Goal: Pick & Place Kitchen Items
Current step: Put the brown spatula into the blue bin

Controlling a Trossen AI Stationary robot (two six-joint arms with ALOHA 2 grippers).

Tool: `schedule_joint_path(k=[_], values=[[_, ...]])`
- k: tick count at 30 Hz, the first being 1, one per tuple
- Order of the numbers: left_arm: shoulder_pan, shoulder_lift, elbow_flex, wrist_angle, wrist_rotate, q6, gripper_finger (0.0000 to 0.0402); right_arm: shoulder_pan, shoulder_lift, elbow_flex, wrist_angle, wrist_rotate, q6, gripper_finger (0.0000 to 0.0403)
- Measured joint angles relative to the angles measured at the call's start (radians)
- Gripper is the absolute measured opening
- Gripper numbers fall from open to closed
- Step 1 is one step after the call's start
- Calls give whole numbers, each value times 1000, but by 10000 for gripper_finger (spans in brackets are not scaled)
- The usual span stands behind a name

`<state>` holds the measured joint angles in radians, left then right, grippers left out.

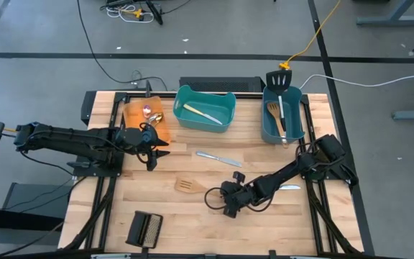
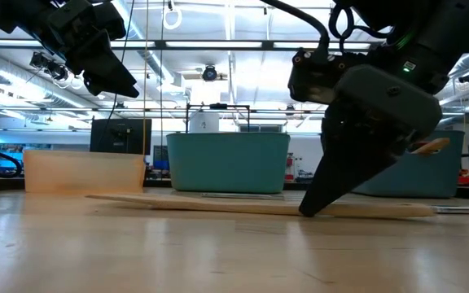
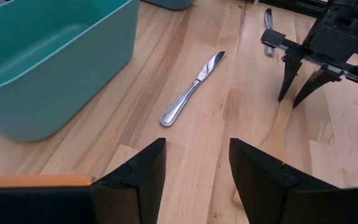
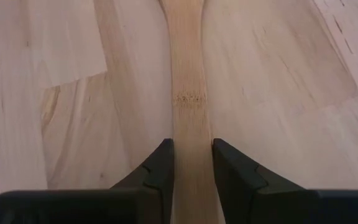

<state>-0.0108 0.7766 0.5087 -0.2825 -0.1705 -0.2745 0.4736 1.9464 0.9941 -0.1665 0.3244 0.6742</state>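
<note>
The right gripper (image 4: 191,171) pinches the handle of the wooden spatula (image 4: 188,93), lying flat on the table (image 1: 192,223) mid-near, long axis running left-right. The left gripper (image 3: 194,171), spread and empty, hovers well apart.

two dark, near-black jointed arms, each built of boxy matte segments with black cabling looped along the links. left gripper (image 3: 194,180) has two broad, flat black fingers (image 3: 138,177) with angled, stepped faces. right gripper (image 4: 191,171) carries the same wedge-shaped black fingers (image 4: 235,171); a small green light shows on its housing in the low view.
</note>
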Motion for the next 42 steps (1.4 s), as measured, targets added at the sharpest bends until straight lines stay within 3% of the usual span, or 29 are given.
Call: schedule_joint_path(k=[23, 42], values=[[0, 0, 0, 1, 0, 0, 181, -1, -70, 0, -53, 18, -40, 96], [0, 0, 0, 1, 0, 0, 181, -35, -298, 7, -245, 113, -49, 96]])
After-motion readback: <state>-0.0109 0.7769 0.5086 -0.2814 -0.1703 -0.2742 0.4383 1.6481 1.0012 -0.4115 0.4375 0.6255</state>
